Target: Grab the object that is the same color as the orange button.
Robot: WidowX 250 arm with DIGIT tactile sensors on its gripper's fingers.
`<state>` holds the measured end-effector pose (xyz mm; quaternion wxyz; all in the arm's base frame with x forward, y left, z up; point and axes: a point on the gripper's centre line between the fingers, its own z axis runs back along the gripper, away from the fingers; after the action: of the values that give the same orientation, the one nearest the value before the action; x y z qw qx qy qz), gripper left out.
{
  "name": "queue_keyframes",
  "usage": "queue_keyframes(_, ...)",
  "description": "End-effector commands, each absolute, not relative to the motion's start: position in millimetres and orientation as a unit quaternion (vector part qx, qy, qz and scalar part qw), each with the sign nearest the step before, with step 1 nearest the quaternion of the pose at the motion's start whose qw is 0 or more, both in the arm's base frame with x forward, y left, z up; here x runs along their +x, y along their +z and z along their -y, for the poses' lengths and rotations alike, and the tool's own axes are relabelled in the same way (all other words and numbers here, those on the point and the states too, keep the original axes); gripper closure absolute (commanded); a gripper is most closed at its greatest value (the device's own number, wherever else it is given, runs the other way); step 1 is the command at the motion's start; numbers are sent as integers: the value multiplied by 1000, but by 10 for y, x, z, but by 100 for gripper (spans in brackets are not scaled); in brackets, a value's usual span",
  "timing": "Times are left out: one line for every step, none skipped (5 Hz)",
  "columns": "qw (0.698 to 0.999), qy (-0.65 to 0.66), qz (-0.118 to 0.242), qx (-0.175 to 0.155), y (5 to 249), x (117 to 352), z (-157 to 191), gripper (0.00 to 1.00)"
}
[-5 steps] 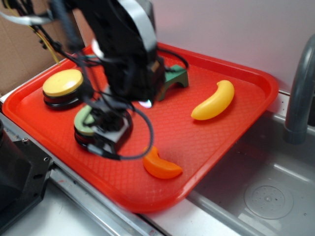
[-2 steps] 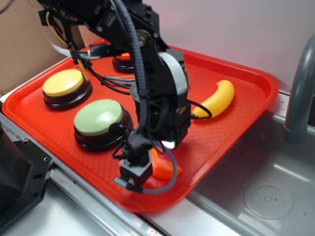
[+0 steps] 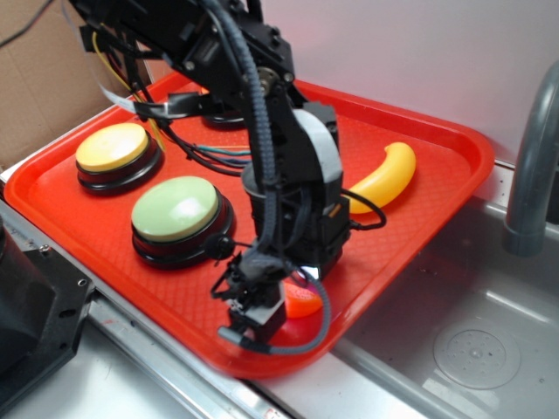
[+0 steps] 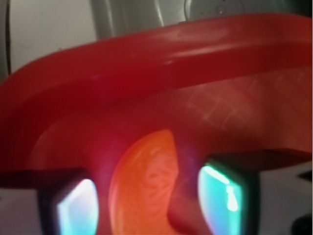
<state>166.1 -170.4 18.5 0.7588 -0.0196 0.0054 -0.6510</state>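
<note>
The orange crescent (image 4: 146, 188) is lying on the red tray (image 3: 419, 201) near its front corner, close to the rim that borders the sink basin (image 3: 463, 349). In the wrist view it is sitting directly between the two fingers (image 4: 73, 205), with a gap showing on either side of it, so the gripper (image 3: 262, 305) is spread apart and straddling the piece, not clamping it. The crescent's pointed tip is pointing toward the tray rim, which is curving across the upper part of that view. From the exterior view only a small orange sliver (image 3: 301, 304) is showing beside the black wrist, the rest being hidden under the arm; whether the fingertips are touching the tray surface cannot be told.

The arm is reaching down from the upper left across the tray. Behind it, to the left, the pale green button (image 3: 175, 209) is sitting near the front edge, and the yellow button (image 3: 112, 147) is standing farther back beside it. The orange button (image 3: 229, 113) is mostly covered by the arm and cables, only its black base peeking out. The yellow banana (image 3: 384, 177) is lying well apart toward the far right side of the tray.
</note>
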Motion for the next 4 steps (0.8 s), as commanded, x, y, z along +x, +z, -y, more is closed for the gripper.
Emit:
queue_keyframes(790, -613, 2, -7, 131, 1612, 1532, 100)
queue_keyframes(817, -576, -7, 7, 146, 1634, 1424, 100)
queue_keyframes(882, -470, -14, 17, 580, 1649, 1242, 100)
queue_keyframes(931, -362, 31, 39, 1061, 1646, 1255, 100)
